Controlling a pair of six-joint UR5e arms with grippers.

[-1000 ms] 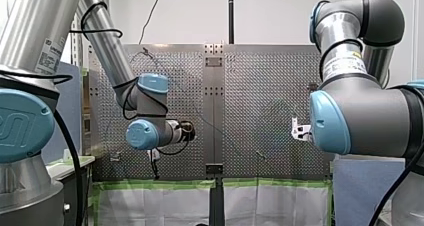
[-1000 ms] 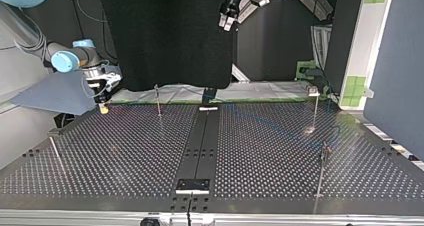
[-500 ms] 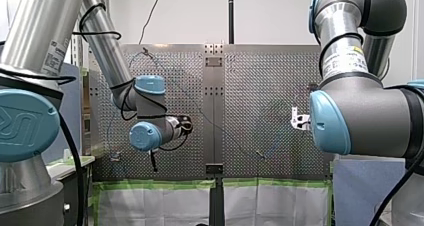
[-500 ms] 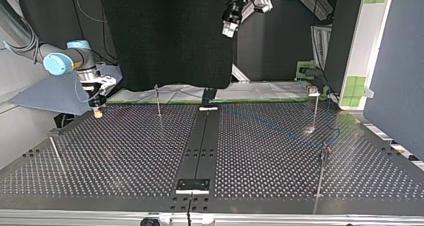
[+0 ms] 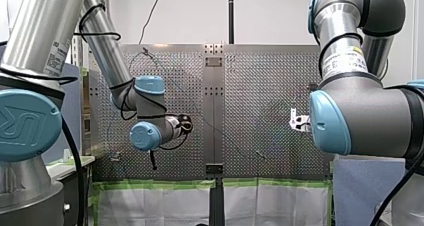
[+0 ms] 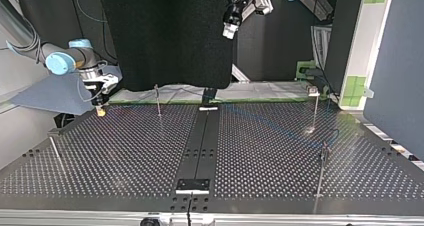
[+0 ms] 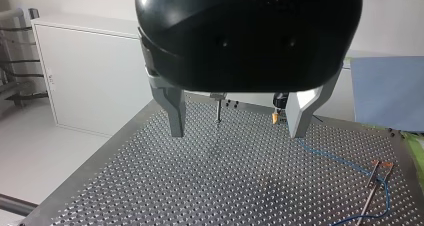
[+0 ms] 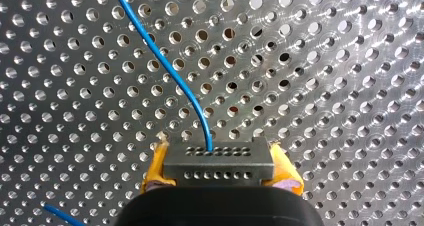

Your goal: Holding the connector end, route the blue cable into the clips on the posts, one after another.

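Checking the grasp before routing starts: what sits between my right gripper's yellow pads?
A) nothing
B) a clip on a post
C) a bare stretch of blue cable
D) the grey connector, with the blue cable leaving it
D: in the right wrist view, my right gripper has its yellow pads pressed against both sides of the grey connector, and the blue cable runs out of the connector over the perforated wall panel.
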